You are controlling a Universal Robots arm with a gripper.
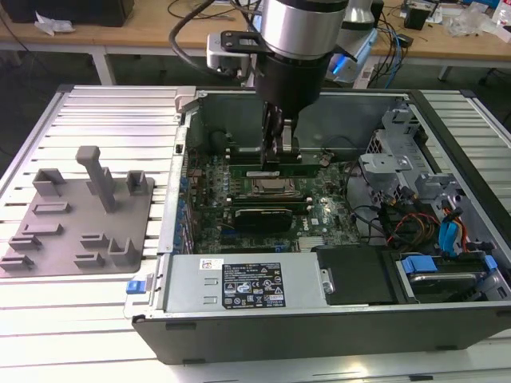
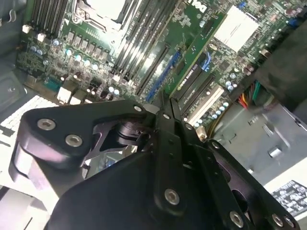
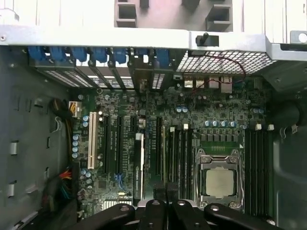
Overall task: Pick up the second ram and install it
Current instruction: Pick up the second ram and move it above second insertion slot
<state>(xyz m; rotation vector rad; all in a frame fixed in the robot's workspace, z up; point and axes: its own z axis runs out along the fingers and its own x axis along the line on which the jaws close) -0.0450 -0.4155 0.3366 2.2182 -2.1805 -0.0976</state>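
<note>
The claw [image 1: 276, 158] hangs inside the computer box [image 1: 319, 323]. Its two fingers are pinched tight on the second ram [image 1: 247, 171], a thin green stick. The stick hangs in the air from the claw, above the motherboard. The gray block tray [image 1: 72, 227] sits well apart from the socket, outside the box.

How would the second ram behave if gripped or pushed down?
Likely stiff and light: the second ram is a thin green board. Probably fragile against sideways force, as it hangs from the tool. Flat-sided, so unlikely to roll.
</note>
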